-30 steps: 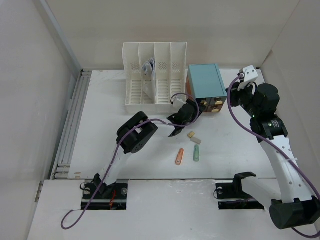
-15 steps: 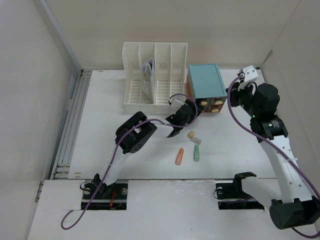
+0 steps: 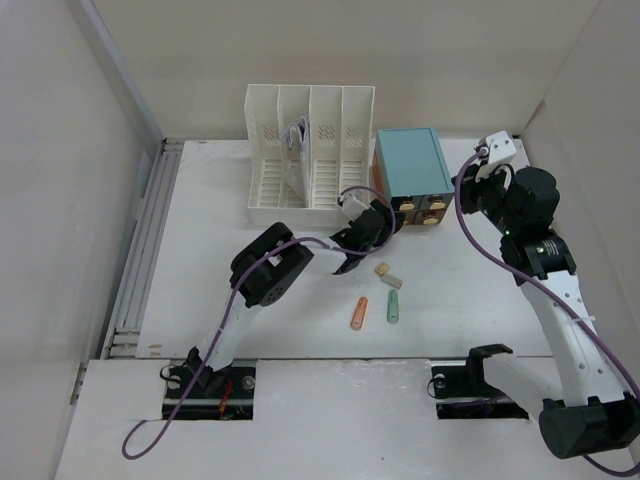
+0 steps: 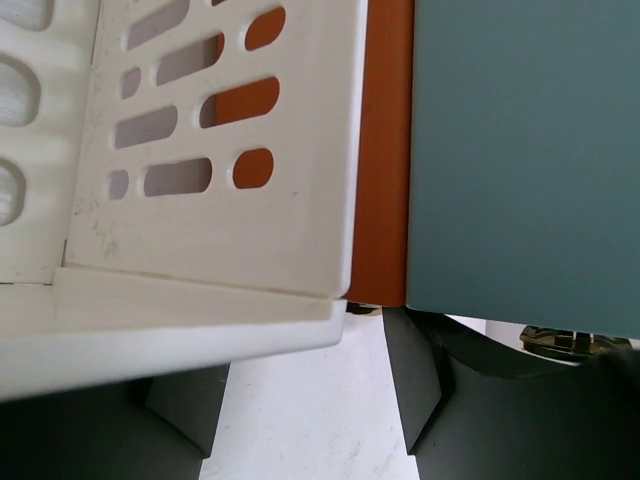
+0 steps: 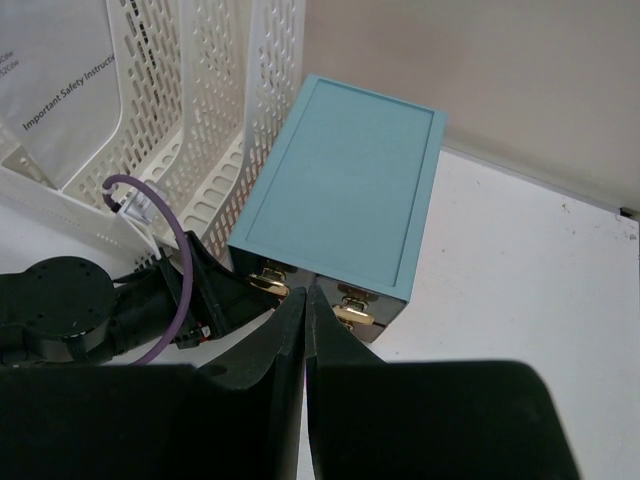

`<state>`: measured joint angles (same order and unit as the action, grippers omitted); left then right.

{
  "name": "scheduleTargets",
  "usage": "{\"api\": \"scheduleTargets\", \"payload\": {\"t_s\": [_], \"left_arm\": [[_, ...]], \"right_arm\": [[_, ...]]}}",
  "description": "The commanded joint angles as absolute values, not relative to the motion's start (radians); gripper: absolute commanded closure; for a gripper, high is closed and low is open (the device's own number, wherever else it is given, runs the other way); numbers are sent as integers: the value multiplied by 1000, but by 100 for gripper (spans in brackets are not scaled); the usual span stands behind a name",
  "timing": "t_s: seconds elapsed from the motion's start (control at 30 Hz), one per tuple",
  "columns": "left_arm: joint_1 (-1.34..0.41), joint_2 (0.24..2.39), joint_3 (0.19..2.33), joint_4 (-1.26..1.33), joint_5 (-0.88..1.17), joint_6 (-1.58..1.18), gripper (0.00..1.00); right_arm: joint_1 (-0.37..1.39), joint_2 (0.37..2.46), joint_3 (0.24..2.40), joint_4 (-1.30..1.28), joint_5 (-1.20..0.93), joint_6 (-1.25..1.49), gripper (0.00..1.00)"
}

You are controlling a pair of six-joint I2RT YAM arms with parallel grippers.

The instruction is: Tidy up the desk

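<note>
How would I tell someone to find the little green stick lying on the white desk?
Start at the teal-topped box at the back of the desk, beside the white file rack. Come toward the near edge, past two small beige pieces, to two short sticks lying side by side. The green stick is the right-hand one; the orange stick is its neighbour.

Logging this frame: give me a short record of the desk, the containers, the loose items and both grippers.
desk: white tabletop
file rack: white, four slots, at the back, papers in one slot
drawer box: teal top, right beside the rack
loose items: orange marker, green marker, two small beige pieces, in front of the box
left gripper: open, empty, facing the rack-box gap
right gripper: shut, empty, near the box's front
</note>
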<state>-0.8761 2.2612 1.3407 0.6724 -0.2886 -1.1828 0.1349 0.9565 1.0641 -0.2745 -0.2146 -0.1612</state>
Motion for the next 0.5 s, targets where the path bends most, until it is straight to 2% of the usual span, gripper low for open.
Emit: {"api": "scheduleTargets", "payload": {"t_s": [0.0,0.47], "left_arm": [[-854,2227,1338,644,-409,-1140,44],[-885,2227,1328,706,-443,-1178,44]], "right_arm": [[130,937,1068,-218,-224,-164,92],[130,937,1068,-218,-233,-164,92]]}}
